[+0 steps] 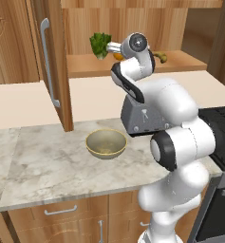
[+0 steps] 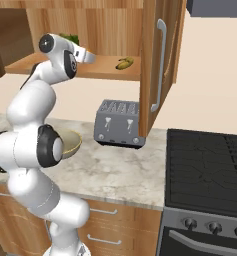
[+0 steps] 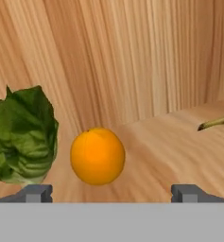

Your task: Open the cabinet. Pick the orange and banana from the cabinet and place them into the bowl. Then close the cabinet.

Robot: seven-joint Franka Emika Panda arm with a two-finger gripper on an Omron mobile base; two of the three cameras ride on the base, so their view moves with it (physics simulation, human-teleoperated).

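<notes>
Grey marble counter (image 1: 47,166) w/ olive-tan round bowl (image 1: 106,143); brown wood cabinet (image 1: 52,61) open, small orange ball (image 3: 98,155), leafy green veg (image 3: 22,137), banana (image 2: 124,63) inside; gripper (image 3: 111,193) fingers spread wide.

Simulated kitchen, marble counter (image 1: 47,166), toaster (image 2: 118,123), stove (image 2: 205,165), wood cabinet (image 1: 54,61)

orange (image 3: 98,156): bright orange | leafy vegetable (image 3: 22,137): green | bowl (image 1: 106,143): olive-tan | toaster (image 2: 118,123): grey
</notes>
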